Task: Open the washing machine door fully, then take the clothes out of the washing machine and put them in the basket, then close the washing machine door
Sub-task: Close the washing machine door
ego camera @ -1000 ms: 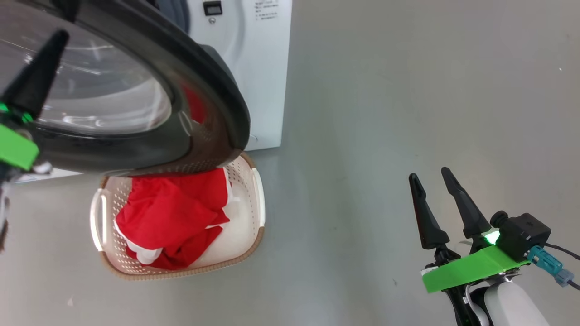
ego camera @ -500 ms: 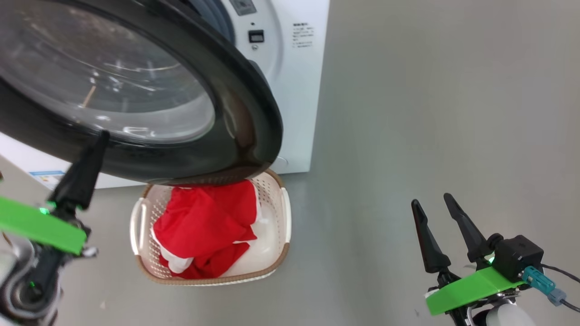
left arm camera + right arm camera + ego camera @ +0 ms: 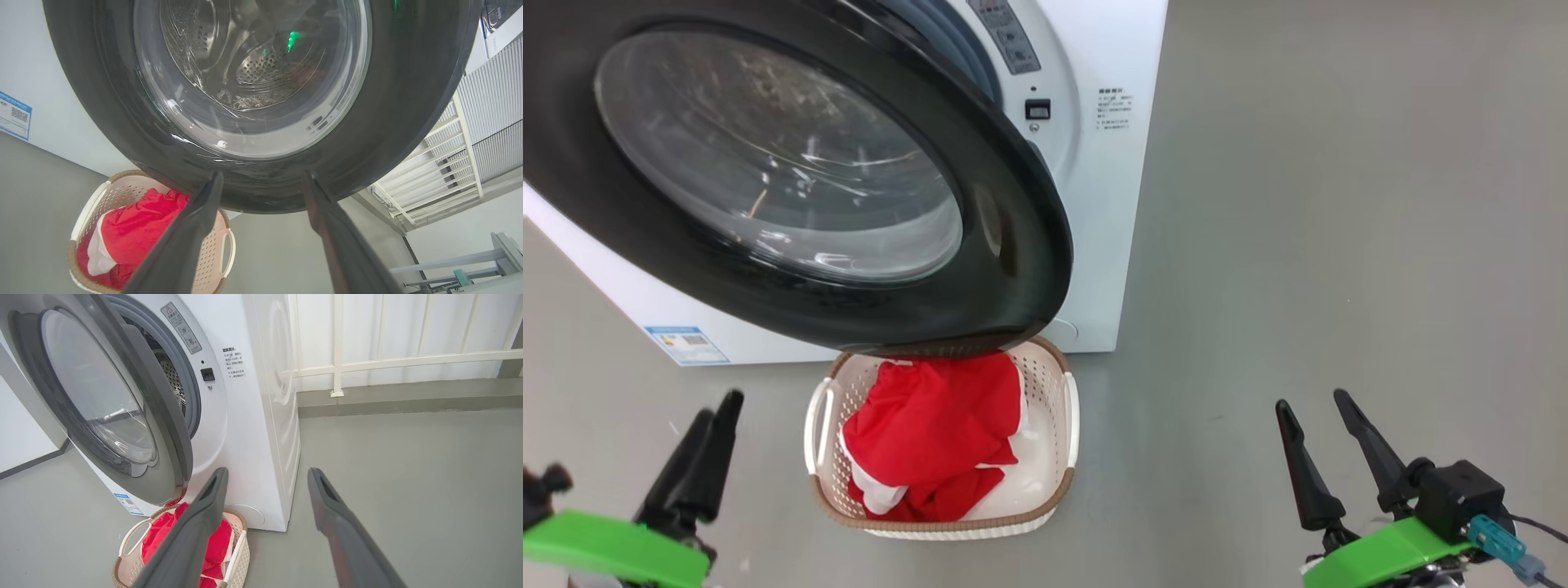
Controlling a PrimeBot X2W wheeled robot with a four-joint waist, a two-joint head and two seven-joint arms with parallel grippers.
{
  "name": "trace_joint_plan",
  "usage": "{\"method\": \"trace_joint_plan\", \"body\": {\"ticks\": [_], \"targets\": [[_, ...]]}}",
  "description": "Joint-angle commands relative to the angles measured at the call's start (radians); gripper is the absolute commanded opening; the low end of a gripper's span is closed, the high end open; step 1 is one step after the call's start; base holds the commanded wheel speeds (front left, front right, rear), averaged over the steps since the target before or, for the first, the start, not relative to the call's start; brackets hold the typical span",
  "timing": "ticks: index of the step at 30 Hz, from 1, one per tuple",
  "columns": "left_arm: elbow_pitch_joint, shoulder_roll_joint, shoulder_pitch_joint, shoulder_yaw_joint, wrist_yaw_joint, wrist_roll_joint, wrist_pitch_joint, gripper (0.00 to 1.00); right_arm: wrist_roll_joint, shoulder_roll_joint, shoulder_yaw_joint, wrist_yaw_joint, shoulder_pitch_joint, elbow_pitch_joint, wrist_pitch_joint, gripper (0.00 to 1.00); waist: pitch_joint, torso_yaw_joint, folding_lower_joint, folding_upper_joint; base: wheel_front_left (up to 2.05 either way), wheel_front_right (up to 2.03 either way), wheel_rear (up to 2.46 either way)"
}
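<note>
Door ajar over the loaded basket, both claws apart and empty.

The washing machine door [image 3: 776, 163] fills the upper left of the head frame, hinged at frame left, its free edge swung out from the washing machine [image 3: 1111, 204] at frame right. Below it at lower centre, the basket [image 3: 1067, 408] has handles at frame left and right. The clothes [image 3: 931, 433] lie inside, slanting lower left to upper right. The left gripper [image 3: 721, 404] and right gripper [image 3: 1311, 398] sit in the bottom corners.
</note>
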Motion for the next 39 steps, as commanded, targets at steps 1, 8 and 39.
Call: {"method": "trace_joint_plan", "body": {"ticks": [1, 8, 39], "targets": [[-0.002, 0.023, 0.012, 0.071, -0.006, 0.039, -0.012, 1.00, -0.008, -0.005, 0.012, 0.005, 0.008, -0.020, -0.006, 1.00, -0.015, 0.005, 0.0000, 0.0000, 0.00, 0.00, 0.00], [0.041, -0.054, 0.118, 0.144, -0.006, 0.201, -0.012, 1.00, -0.018, -0.005, -0.015, 0.005, 0.046, -0.024, -0.006, 1.00, -0.032, 0.001, 0.0000, 0.0000, 0.00, 0.00, 0.00], [-0.049, -0.384, 0.346, 0.567, -0.006, 1.095, -0.012, 1.00, -0.016, -0.005, -0.066, 0.005, 0.110, -0.061, -0.006, 1.00, -0.073, -0.038, 0.0000, 0.0000, 0.00, 0.00, 0.00]]}}
